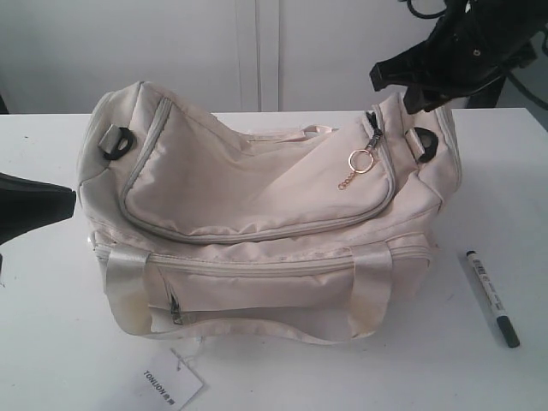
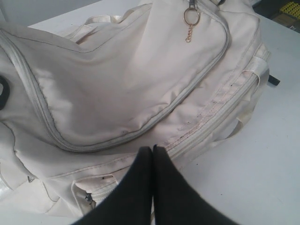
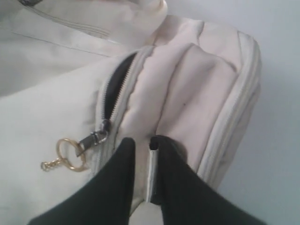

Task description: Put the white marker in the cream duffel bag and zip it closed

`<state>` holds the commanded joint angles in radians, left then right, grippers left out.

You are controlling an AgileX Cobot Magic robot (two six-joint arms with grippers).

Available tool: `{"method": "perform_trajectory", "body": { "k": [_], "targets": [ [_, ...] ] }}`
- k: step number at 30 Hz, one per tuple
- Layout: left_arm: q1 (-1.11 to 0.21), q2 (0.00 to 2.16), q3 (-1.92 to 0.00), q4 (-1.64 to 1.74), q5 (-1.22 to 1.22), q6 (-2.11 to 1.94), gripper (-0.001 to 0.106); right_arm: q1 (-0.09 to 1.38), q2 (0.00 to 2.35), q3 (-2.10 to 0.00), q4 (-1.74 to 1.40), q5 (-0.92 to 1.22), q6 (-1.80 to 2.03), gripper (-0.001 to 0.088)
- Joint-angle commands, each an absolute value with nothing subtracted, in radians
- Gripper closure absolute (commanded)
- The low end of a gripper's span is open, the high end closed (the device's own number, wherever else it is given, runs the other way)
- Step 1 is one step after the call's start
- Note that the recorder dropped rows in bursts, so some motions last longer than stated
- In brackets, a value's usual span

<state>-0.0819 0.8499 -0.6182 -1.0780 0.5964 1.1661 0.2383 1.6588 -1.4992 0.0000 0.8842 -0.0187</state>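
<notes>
counter (image 1: 51,360) white, wall (image 1: 171,43) pale | my left tool (image 2: 152,149) closed together at front of bag (image 1: 257,197) | my right tool (image 3: 142,143) slightly apart over bag end, beside zip ring (image 3: 70,154) | marker (image 1: 492,297) on counter, well apart from it

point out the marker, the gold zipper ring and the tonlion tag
white marker (image 1: 488,291), exterior view, middle of its barrel
gold zipper ring (image 1: 363,161), exterior view, centre of the ring
TONLION tag (image 1: 171,387), exterior view, middle of the card
</notes>
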Motion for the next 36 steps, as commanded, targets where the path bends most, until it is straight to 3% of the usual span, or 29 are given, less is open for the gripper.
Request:
{"method": "perform_trajectory", "body": {
  "k": [22, 24, 26, 36],
  "targets": [
    [-0.082, 0.85, -0.618, -1.078, 0.596, 1.166, 0.105, 0.238, 1.741, -1.472, 0.0, 0.903, 0.0, 0.0648],
    [-0.082, 0.85, -0.618, -1.078, 0.596, 1.166, 0.105, 0.238, 1.741, -1.472, 0.0, 0.903, 0.0, 0.0713],
    [-0.082, 0.85, -0.618, -1.078, 0.596, 1.166, 0.105, 0.238, 1.741, -1.472, 0.0, 0.901, 0.0, 0.0869],
    [-0.082, 0.85, -0.618, -1.078, 0.596, 1.166, 0.105, 0.238, 1.686, -1.475, 0.011, 0.866, 0.066, 0.0868]
  ]
}}
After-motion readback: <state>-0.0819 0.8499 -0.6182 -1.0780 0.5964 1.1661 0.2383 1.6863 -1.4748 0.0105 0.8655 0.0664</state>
